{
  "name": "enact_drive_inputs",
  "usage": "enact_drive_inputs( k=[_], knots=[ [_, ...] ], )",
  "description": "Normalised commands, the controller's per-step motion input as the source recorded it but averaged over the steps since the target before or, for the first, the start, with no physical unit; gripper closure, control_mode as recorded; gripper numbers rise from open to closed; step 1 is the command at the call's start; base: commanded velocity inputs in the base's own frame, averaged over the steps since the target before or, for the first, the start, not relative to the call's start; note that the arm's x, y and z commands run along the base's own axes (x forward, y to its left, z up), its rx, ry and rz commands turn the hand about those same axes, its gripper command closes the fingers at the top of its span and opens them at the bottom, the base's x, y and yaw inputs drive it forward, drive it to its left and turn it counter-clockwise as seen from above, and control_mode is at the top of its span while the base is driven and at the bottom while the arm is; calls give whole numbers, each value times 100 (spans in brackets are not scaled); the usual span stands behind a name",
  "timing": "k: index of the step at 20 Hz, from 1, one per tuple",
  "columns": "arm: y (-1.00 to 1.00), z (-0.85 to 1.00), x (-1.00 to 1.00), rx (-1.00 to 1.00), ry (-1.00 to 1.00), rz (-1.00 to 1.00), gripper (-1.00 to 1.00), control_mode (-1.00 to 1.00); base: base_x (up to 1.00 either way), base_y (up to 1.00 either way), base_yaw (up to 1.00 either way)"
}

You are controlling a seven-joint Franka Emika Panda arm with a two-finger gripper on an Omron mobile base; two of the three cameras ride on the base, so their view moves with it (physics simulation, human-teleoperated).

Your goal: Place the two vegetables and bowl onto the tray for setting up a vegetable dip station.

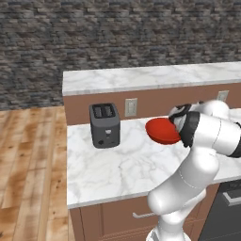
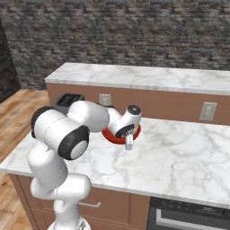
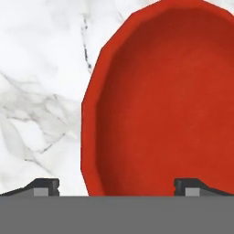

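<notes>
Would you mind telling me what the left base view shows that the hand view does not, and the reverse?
Left base view alone: the dark toaster standing on the counter, the wall outlets and the wood floor. Hand view alone: the gripper open, its fingertips straddling the bowl's near rim from above. Both share the red bowl and the marble counter.

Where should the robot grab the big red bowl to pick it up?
Probably by its rim. The red bowl is too wide to fit between the fingers, but its thin raised edge would. In the hand view the open gripper already straddles the near rim from above, one fingertip outside, the other over the inside, so coming straight down looks best.
</notes>
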Motion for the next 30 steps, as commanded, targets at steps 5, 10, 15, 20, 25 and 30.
enact_drive_inputs(
  k=[5,10,15,20,25,30],
  knots=[
    [0,-17,8,0,0,3,-100,-100,0,0,0],
    [0,-29,4,0,0,3,-100,-100,0,0,0],
    [0,-27,5,0,0,2,-100,-100,0,0,0],
    [0,-5,3,0,0,0,100,-100,0,0,0],
    [0,0,0,0,0,0,100,-100,0,0,0],
    [0,0,0,0,0,2,100,-100,0,0,0]
  ],
)
